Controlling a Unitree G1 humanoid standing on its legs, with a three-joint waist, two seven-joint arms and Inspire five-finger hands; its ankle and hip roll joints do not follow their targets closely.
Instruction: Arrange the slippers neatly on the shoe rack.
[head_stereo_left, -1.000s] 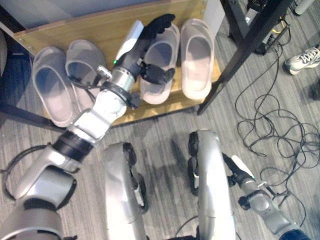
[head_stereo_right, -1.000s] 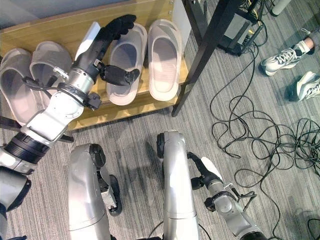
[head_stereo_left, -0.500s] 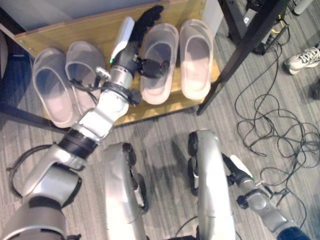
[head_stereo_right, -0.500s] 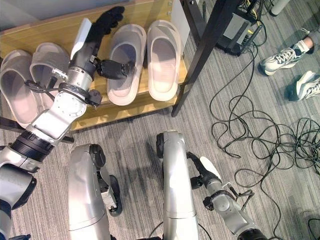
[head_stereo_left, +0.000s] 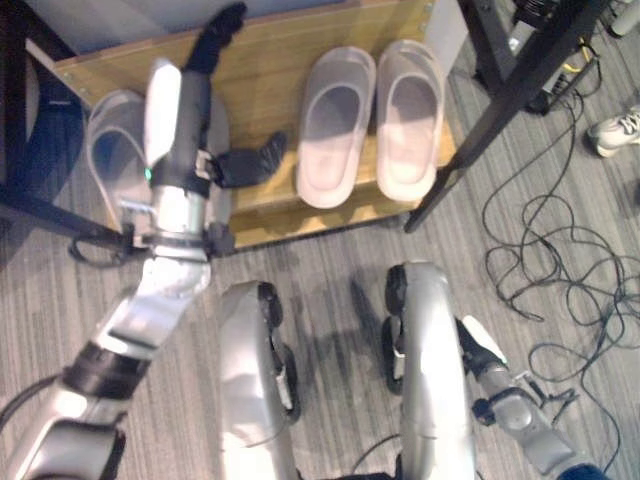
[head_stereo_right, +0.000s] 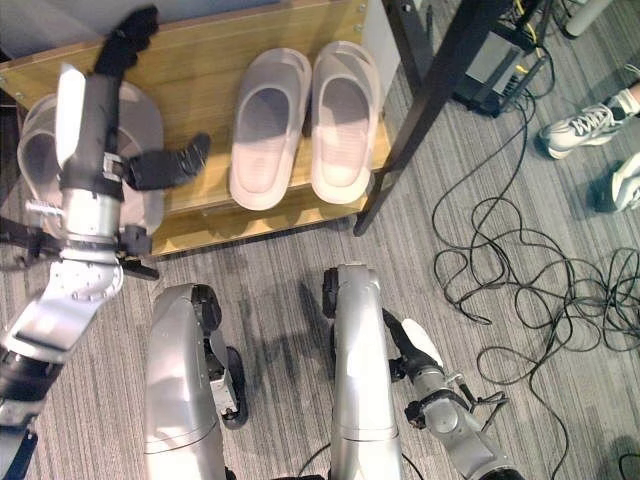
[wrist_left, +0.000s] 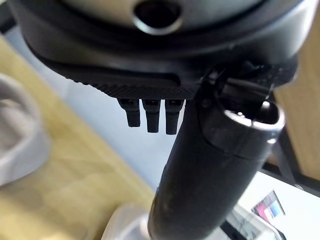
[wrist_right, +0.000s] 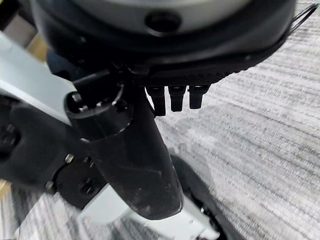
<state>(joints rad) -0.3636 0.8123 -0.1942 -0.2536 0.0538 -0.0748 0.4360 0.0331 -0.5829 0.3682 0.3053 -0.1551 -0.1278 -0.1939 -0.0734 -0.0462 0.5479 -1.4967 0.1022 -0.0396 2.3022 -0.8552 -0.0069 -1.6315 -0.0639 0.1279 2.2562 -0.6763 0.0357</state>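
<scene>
Wooden shoe rack (head_stereo_left: 262, 60) stood on grey carpet. Pink slipper pair (head_stereo_left: 370, 120) lay parallel at its right end, toes away. Grey slippers (head_stereo_right: 150, 130) sat directly under left hand (head_stereo_left: 195, 95), fingers straight (thumb splayed toward pink pair). Right hand (head_stereo_left: 478, 345) hung low, relaxed, well apart.

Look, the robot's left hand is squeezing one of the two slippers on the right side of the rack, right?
Not quite. The left hand holds nothing: its fingers stretch out open over the shoe rack, above the left pair of slippers. The two slippers on the right side lie untouched, side by side. The left eye view shows it.
</scene>
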